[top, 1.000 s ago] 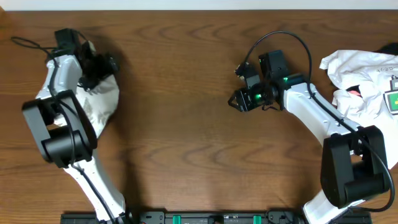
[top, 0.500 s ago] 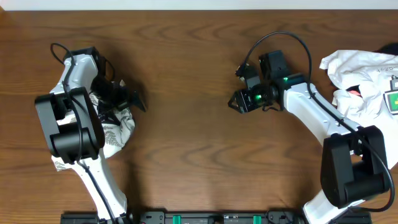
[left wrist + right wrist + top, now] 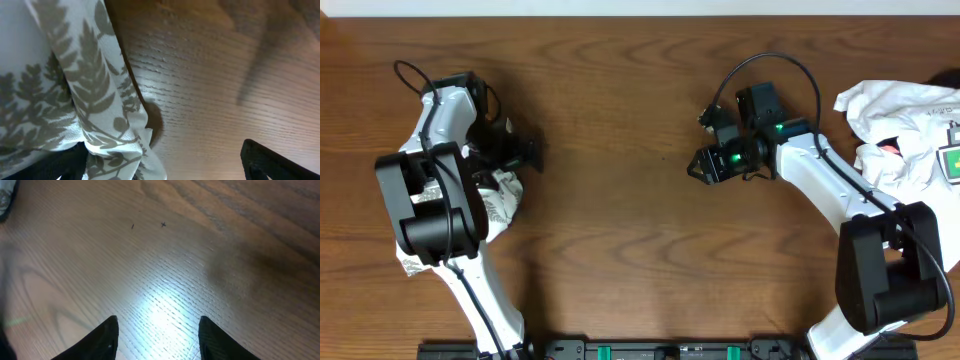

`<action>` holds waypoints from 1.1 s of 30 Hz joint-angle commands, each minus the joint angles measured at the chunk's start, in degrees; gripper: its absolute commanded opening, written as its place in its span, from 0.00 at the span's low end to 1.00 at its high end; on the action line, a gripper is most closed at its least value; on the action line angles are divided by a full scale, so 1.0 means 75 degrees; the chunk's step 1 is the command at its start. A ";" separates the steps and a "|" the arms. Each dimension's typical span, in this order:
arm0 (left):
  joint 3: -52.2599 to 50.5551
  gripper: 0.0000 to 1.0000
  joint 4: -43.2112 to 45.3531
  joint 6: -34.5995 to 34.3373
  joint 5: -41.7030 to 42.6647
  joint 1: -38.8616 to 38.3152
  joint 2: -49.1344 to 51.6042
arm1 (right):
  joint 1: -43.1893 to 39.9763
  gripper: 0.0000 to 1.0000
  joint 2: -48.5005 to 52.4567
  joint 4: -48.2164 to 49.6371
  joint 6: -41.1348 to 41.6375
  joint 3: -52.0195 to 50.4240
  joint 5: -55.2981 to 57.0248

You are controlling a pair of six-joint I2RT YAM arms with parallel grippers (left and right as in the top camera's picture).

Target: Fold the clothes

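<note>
Dark wood bench [image 3: 620, 250] is filling the overhead view, middle part bare. Left arm [image 3: 430, 200] is sitting at the left edge, right arm [image 3: 840, 200] is reaching in from the right. The clothes [image 3: 500, 195], fern print, are lying bunched in a heap under and beside the left arm, not spread at all. A plain white garment [image 3: 895, 130] is lying crumpled at the far right edge, well apart, not part of this job.

Left tool [image 3: 525, 155] is pointing toward bench centre with jaws spread wide. In the wrist view a fold of fern fabric is hanging against one finger, nothing pinched. Right tool [image 3: 698, 165] is hovering over bare wood, jaws apart, nothing between them. A small green-and-yellow tag [image 3: 954, 162] is showing on the white garment.

Step in hand looks like getting the heap out flat, with folding not yet begun. To do it well, pinch one edge or corner only, not a wad of layers, then drag toward the bare centre. The right tool should take a second corner so the thin cloth is pulling taut.
</note>
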 commanded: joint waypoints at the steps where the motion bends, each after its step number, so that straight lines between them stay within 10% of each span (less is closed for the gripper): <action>1: -0.0009 0.98 0.0146 0.0420 -0.0026 -0.0006 -0.0329 | 0.0006 0.50 0.0044 0.0035 -0.0096 0.0003 -0.0015; 11: -0.0023 0.98 -0.0178 -0.1166 -0.0734 0.0131 -0.3290 | 0.0006 0.50 0.0044 0.0006 -0.0099 0.0003 -0.0015; 25: -0.2404 0.98 0.0493 -0.2664 -0.1294 0.1562 -0.3500 | 0.0006 0.47 0.0047 -0.0105 -0.0300 0.0003 0.0015; 28: -0.2984 0.98 0.1023 -0.2815 -0.1268 0.1676 -0.3500 | 0.0006 0.01 0.0044 -0.0117 -0.0332 0.0003 0.0012; 33: -0.3891 0.99 0.2241 -0.3066 -0.1268 0.1684 -0.3500 | 0.0006 0.01 0.0044 -0.0149 -0.0326 0.0003 0.0012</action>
